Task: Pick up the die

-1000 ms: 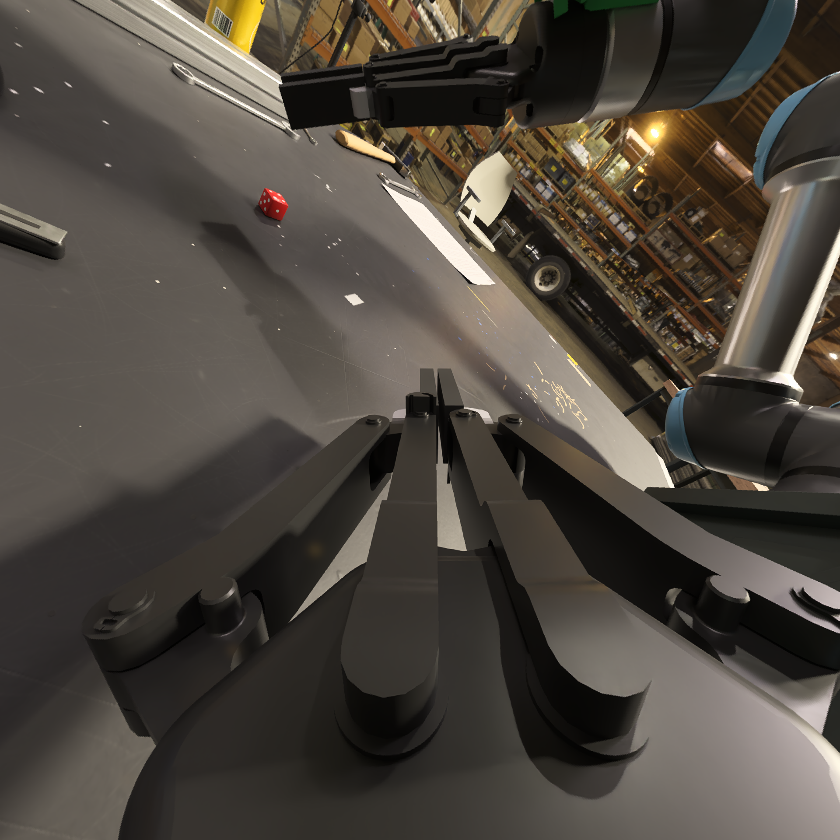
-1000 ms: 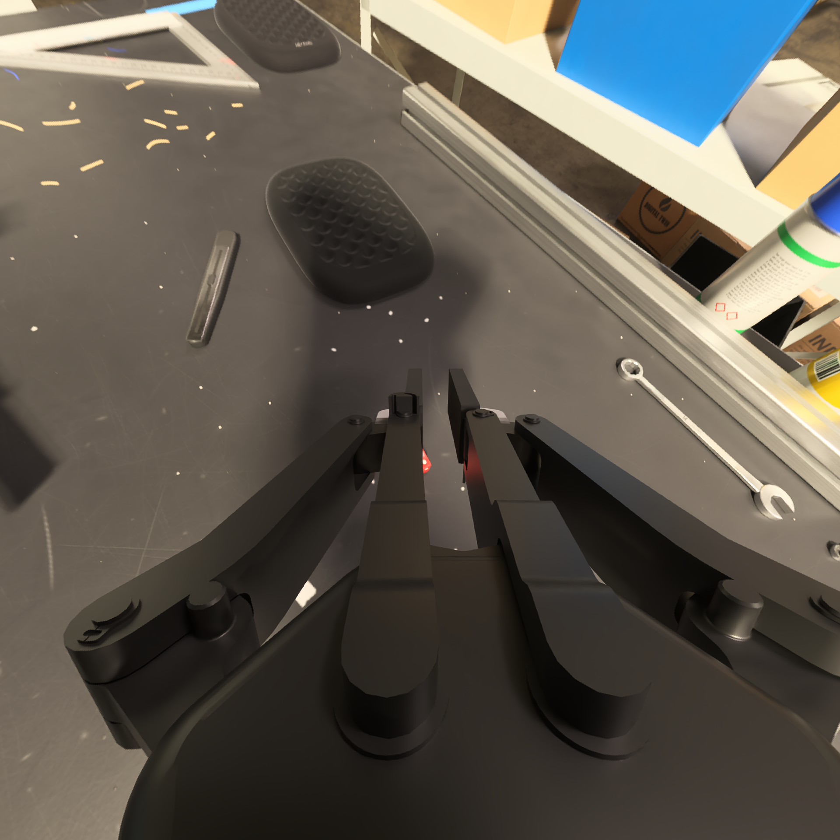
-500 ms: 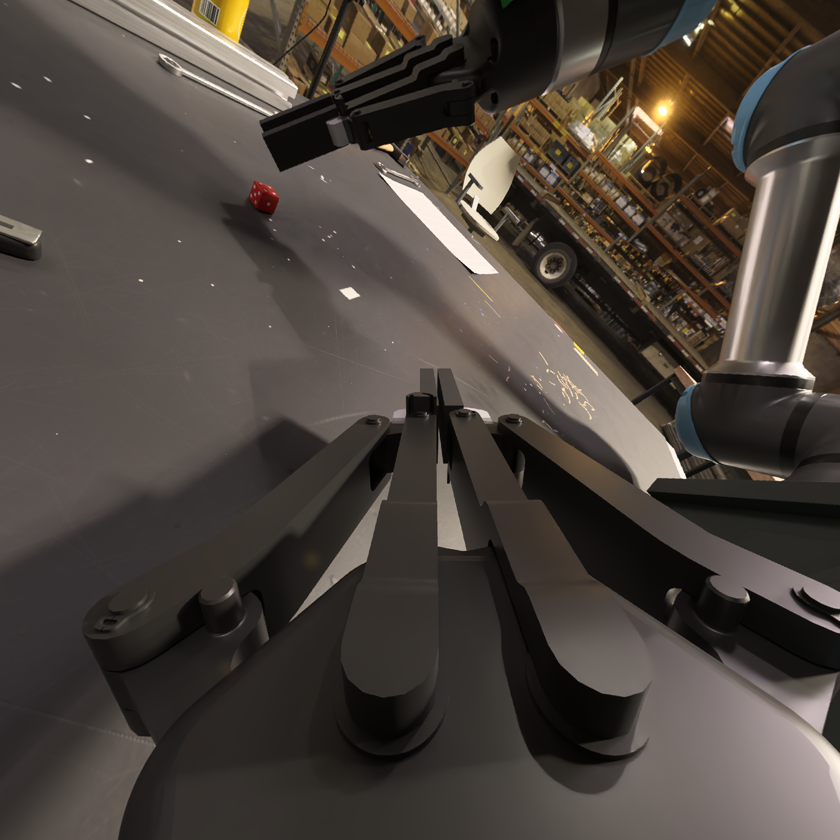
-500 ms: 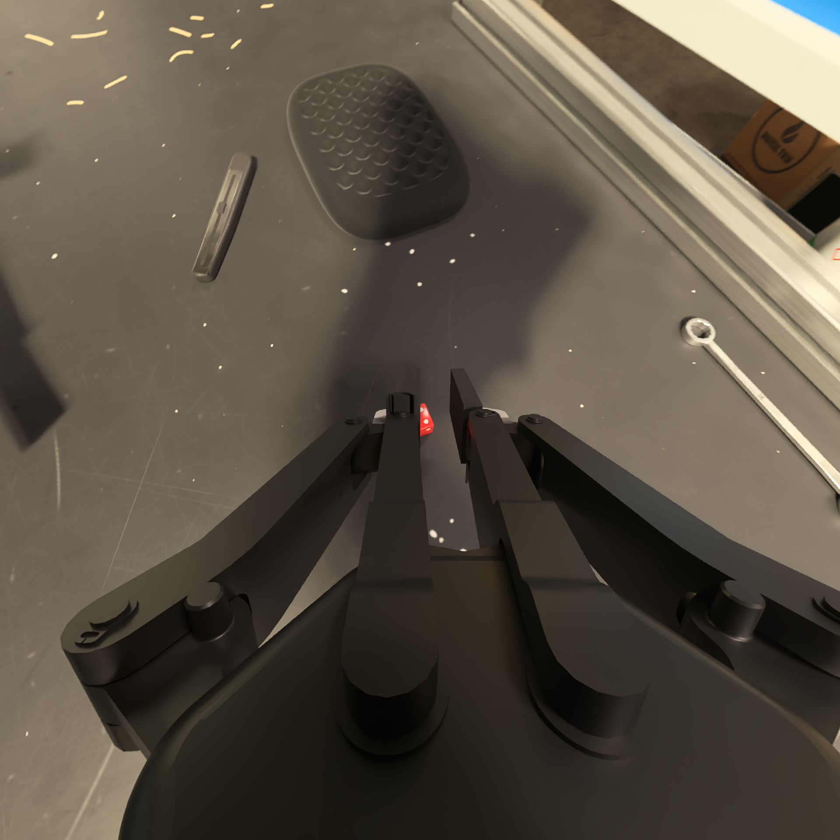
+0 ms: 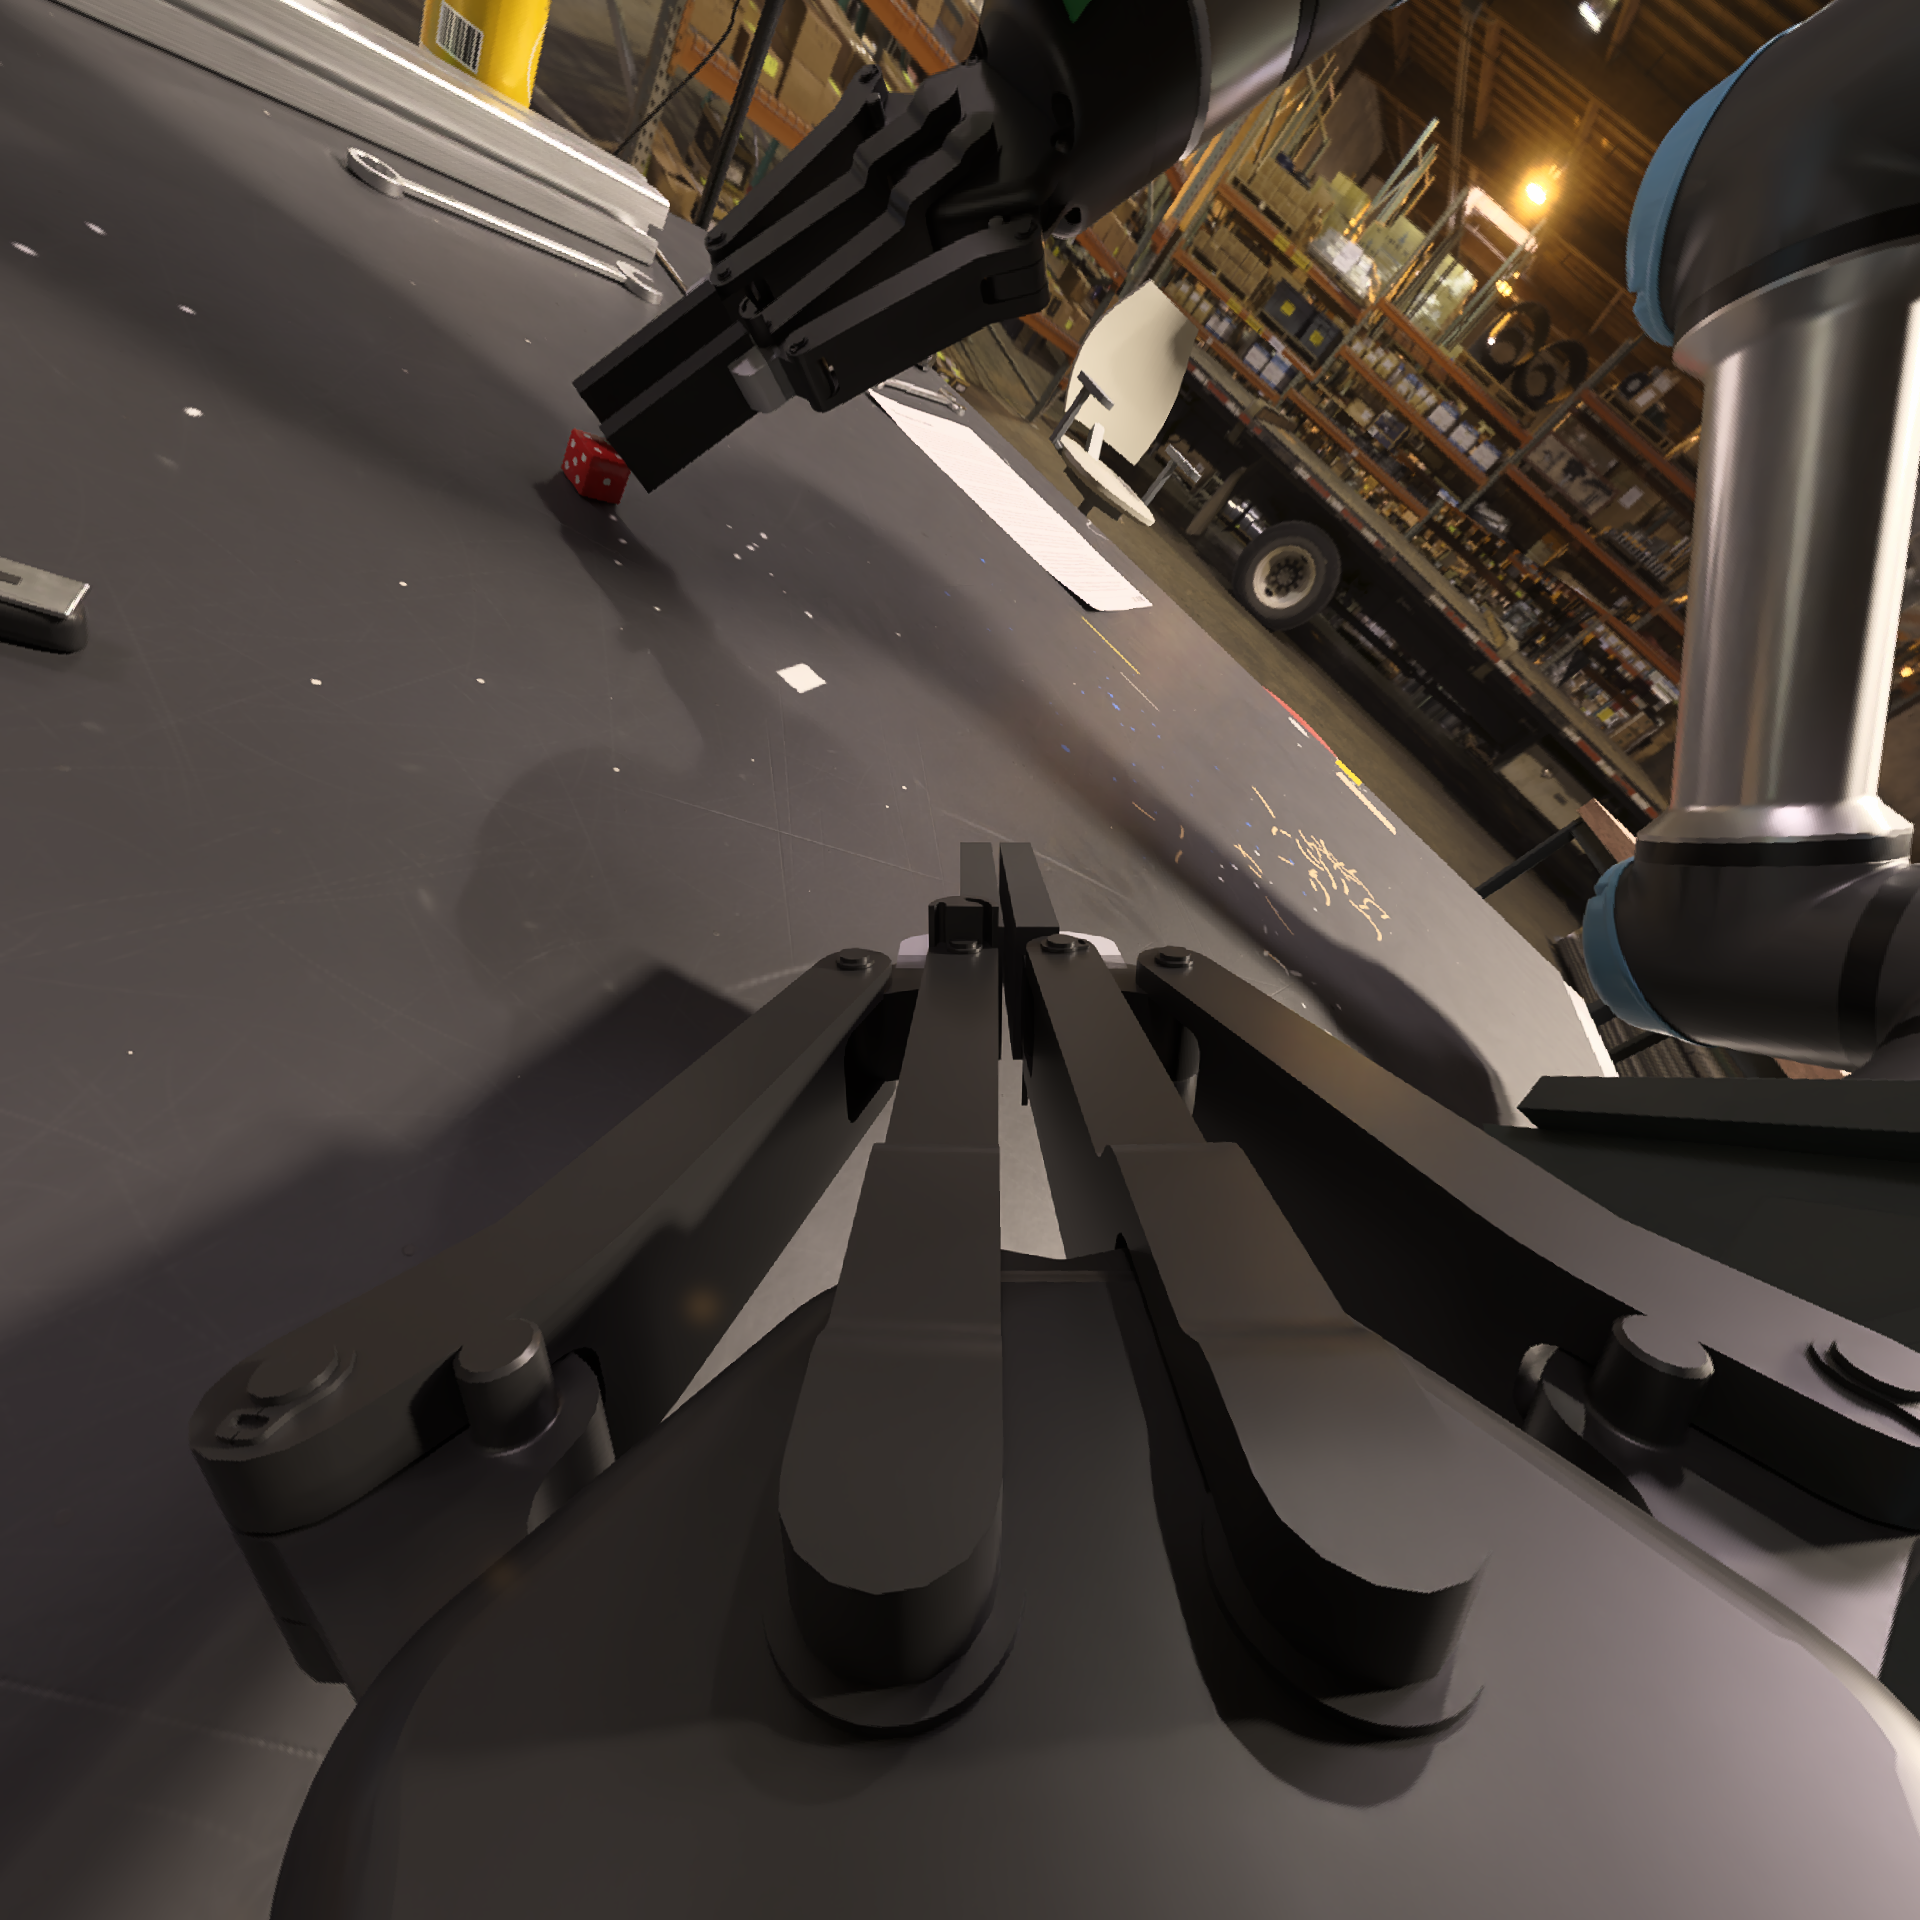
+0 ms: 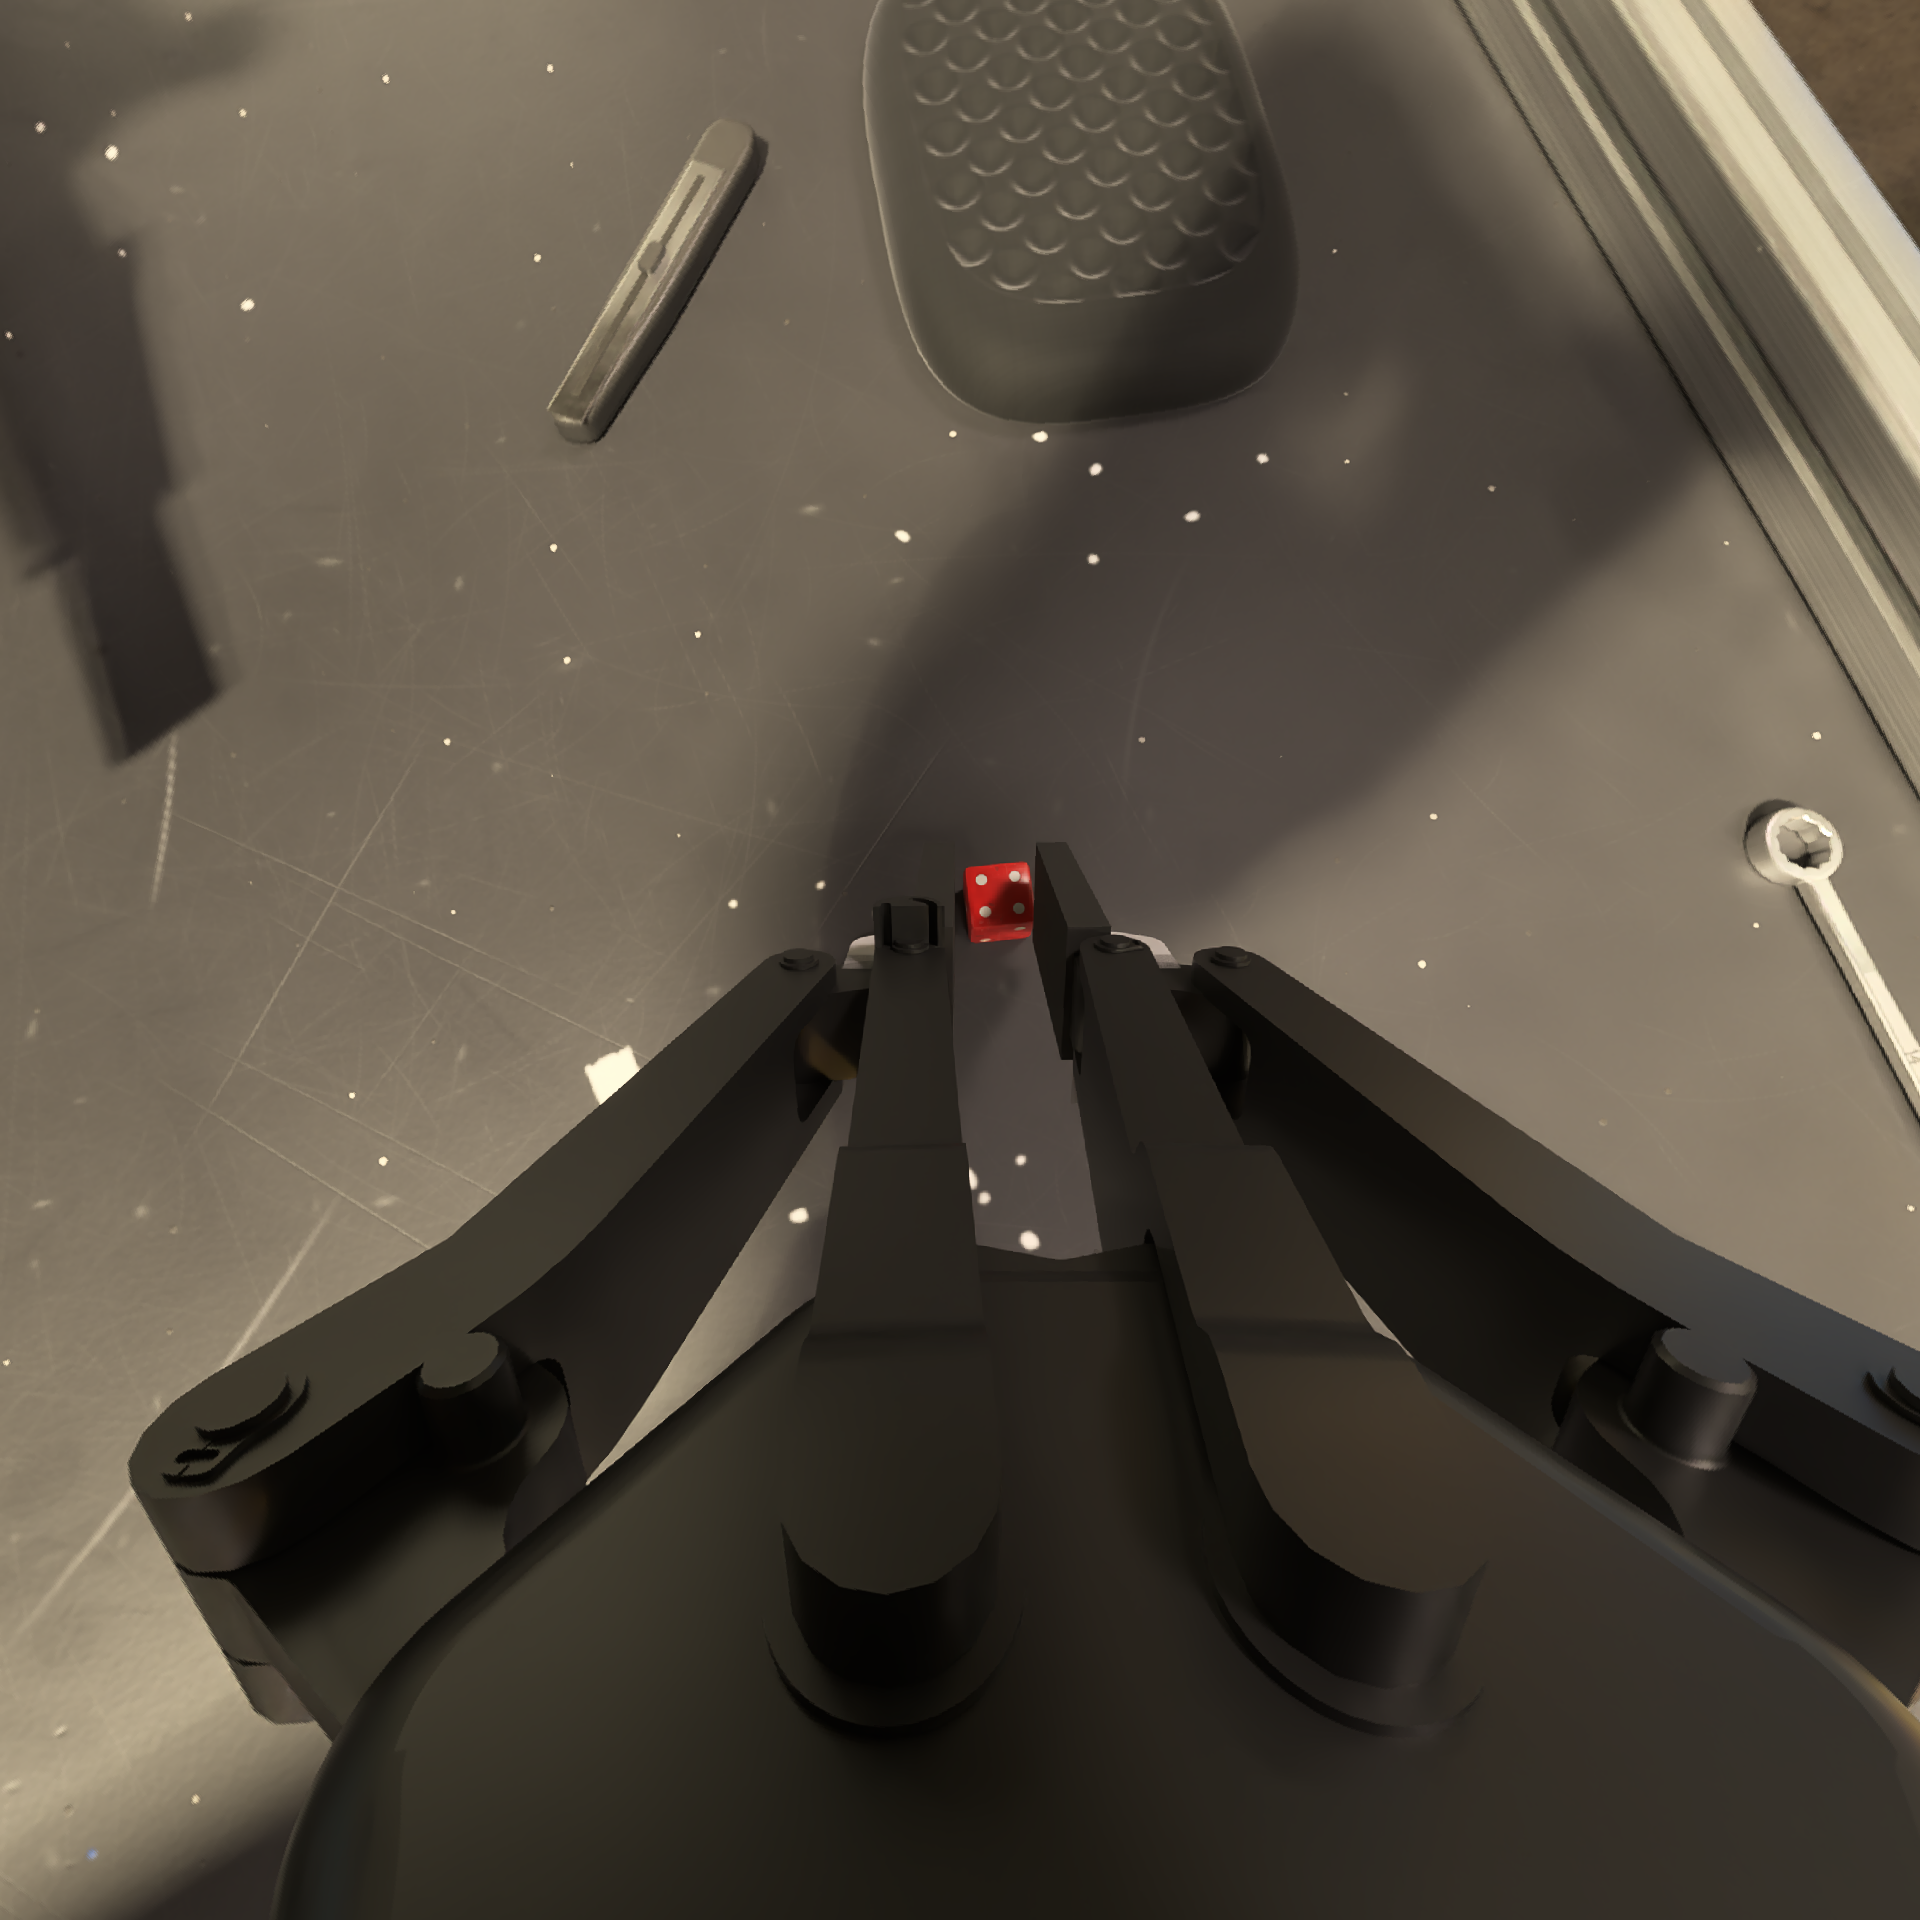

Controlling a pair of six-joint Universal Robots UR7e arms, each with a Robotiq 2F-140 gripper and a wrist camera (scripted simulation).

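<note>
A small red die (image 6: 997, 902) with white pips rests on the dark tabletop (image 6: 520, 831). My right gripper (image 6: 987, 906) is low over the table and narrowly open, with the die between its two fingertips (image 6: 1070, 894). In the left wrist view the die (image 5: 594, 468) sits at the far left. The right gripper (image 5: 644, 436) slants down there, its tips right beside the die. My left gripper (image 5: 1003, 873) is shut and empty, hovering over the table well away from the die.
A black textured pad (image 6: 1081, 208) and a flat metal bar (image 6: 655, 281) lie beyond the die. A wrench (image 6: 1849, 935) lies near the aluminium rail (image 6: 1766, 312). A white sheet (image 5: 1008, 499) and the right arm's column (image 5: 1787, 520) are to the right.
The right gripper has tilted down and lowered onto the die, which now sits between its fingertips. Its finger gap has widened a little. The left gripper stays shut and has hardly moved.
</note>
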